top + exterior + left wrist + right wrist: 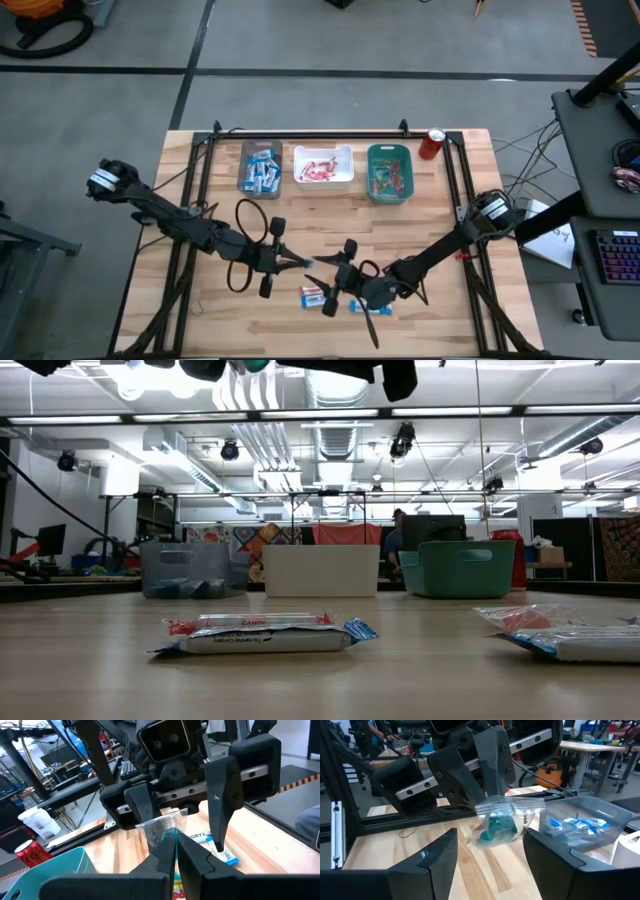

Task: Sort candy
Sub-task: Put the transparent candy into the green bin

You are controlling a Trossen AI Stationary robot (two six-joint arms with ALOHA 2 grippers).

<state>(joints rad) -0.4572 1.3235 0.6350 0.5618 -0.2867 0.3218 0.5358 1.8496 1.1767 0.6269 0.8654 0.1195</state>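
Observation:
My left gripper (305,263) is above the table's middle, shut on a small clear packet (499,824) with teal candy inside. My right gripper (328,277) faces it with its fingers open. Seen in the left wrist view, its fingers (221,805) stand on either side of the packet without plainly touching it. Wrapped candy bars lie flat on the wood below: a red-and-white one (313,295) beside a blue-and-white one (370,308), and more to their right. The low view shows the first bar (265,635) lying on the tabletop. My left gripper pinches the clear packet by one edge (170,836) between its two fingertips. The fingers come at it about level, from the table's left. The packet sticks out beyond the fingertips, clear of the table.
Three bins stand in a row at the far side: a grey one (260,168) with blue-and-white bars, a white one (323,165) with red-and-white bars, and a teal one (389,172) with mixed pieces. A red can (432,143) stands at the far right. A black frame edges the table.

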